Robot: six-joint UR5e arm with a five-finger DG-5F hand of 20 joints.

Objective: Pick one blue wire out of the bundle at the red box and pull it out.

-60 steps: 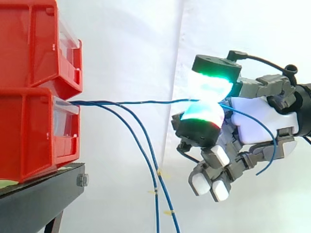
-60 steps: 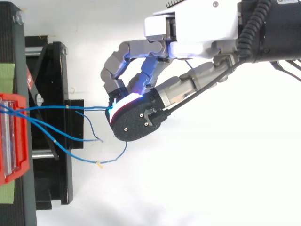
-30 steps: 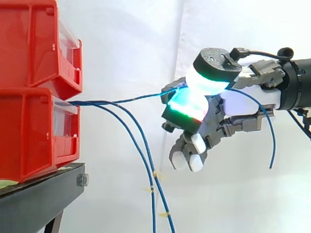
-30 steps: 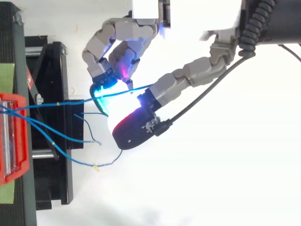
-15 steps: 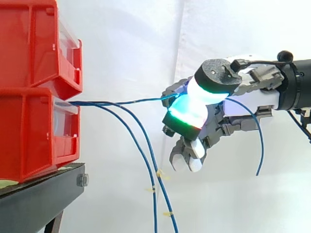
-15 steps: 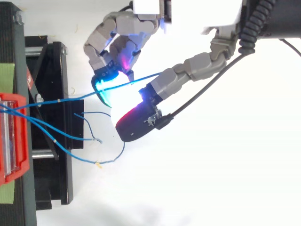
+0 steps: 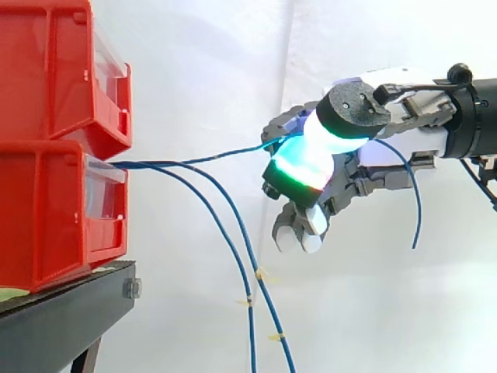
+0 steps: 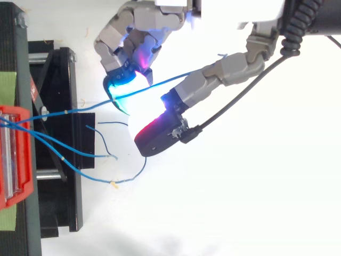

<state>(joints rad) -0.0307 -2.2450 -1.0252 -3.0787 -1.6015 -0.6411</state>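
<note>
Two stacked red bins [image 7: 46,217] stand at the left on a black stand [image 7: 62,318]. Several blue wires come out of the lower bin's front. One blue wire [image 7: 210,159] rises to my hand [image 7: 404,144], goes in between the curled fingers and the thumb, and its tail [image 7: 417,202] hangs behind the palm. From above, this wire [image 8: 85,108] runs from the red bin [image 8: 13,160] up to the hand [image 8: 141,26], along the cyan fingertip [image 8: 120,88]. The red-glowing thumb tip stands slightly off the fingers. The hand is a good way right of the bins.
Two other blue wires [image 7: 250,303] droop from the bin below the hand, with small yellow tags on them. From above, their loose ends [image 8: 88,157] lie over the black stand [image 8: 58,80]. A white curtain hangs behind.
Since two seconds ago the hand has rolled, raising the thumb and loosening the tight pinch. It has drawn the held wire sideways and slightly upward. The drooping wires swayed a little.
</note>
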